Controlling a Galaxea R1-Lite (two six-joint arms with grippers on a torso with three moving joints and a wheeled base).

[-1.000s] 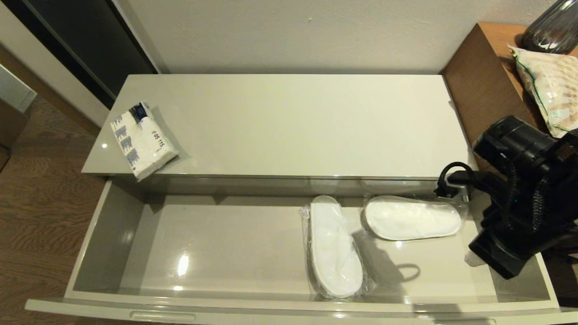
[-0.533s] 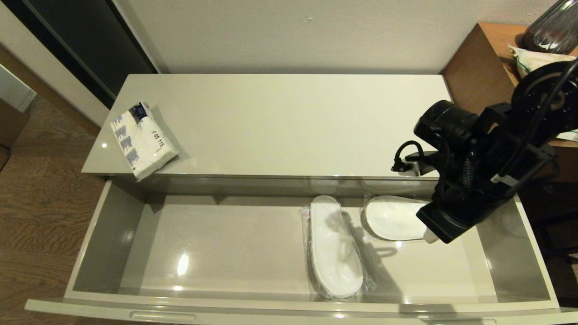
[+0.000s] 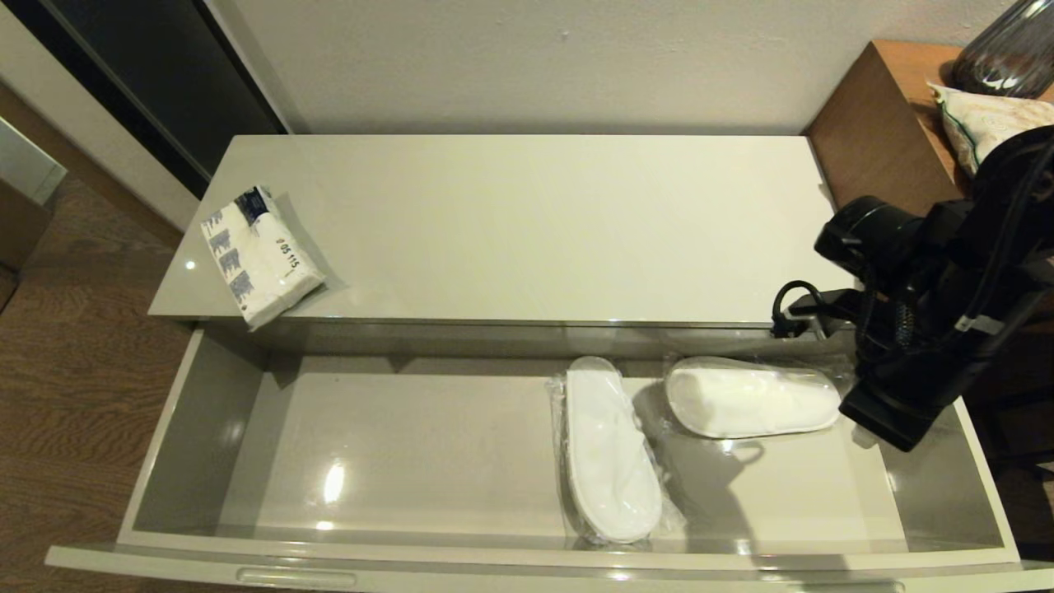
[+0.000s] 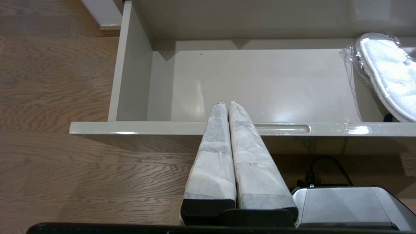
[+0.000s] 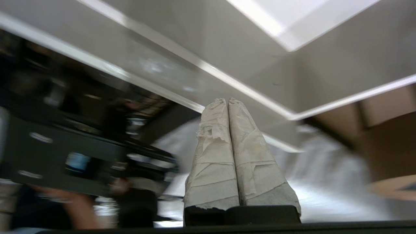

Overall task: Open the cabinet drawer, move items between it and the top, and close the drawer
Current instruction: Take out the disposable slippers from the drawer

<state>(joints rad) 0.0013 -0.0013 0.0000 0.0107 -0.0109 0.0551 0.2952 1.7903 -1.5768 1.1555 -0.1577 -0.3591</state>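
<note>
Over drawer [image 3: 206,395] at 3 o'clock: right claw [image 5: 227,101] closed, empty, beside slippers [image 3: 745,399]; tissue pack [image 3: 259,254] on top [image 3: 535,222] at 9 o'clock; left claw [image 4: 226,104] closed, empty.

The wide, shallow, glossy grey-beige cabinet drawer [image 3: 198,428] stands pulled fully open below the long glossy cream-white top panel [image 3: 535,222]. A small white tissue pack with blue print [image 3: 260,255] lies slantwise at the top's front left corner. Two flat white slippers in clear plastic wrap lie right of the drawer's middle: one [image 3: 611,451] lengthwise front to back, the other [image 3: 751,397] crosswise just beside it.
</note>
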